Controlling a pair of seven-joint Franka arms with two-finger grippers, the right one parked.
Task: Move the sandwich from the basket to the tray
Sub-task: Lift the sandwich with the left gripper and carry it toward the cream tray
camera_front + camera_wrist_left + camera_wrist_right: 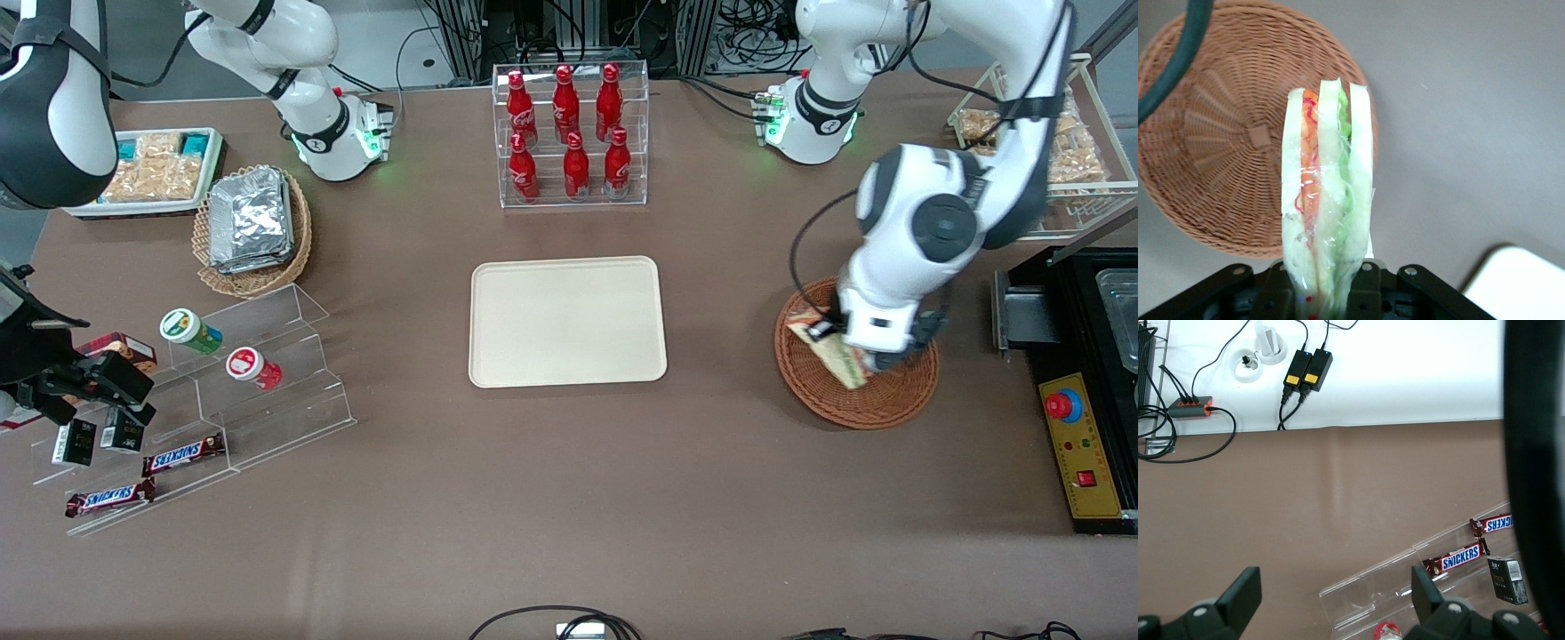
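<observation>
My left gripper (858,354) is shut on the sandwich (1328,200), a clear-wrapped wedge of white bread with orange, red and green filling. It holds the sandwich (831,349) a little above the reddish-brown wicker basket (889,404), which lies toward the working arm's end of the table. In the left wrist view the black fingers (1365,293) press both sides of the wedge, with the basket (1218,153) empty below it and a corner of the tray (1525,283) in sight. The cream-beige tray (567,322) lies bare at the table's middle.
A clear rack of red cola bottles (571,133) stands farther from the camera than the tray. A black box with a red button (1080,444) sits beside the basket at the table's edge. A wire rack of snacks (1067,151) stands above it in the view.
</observation>
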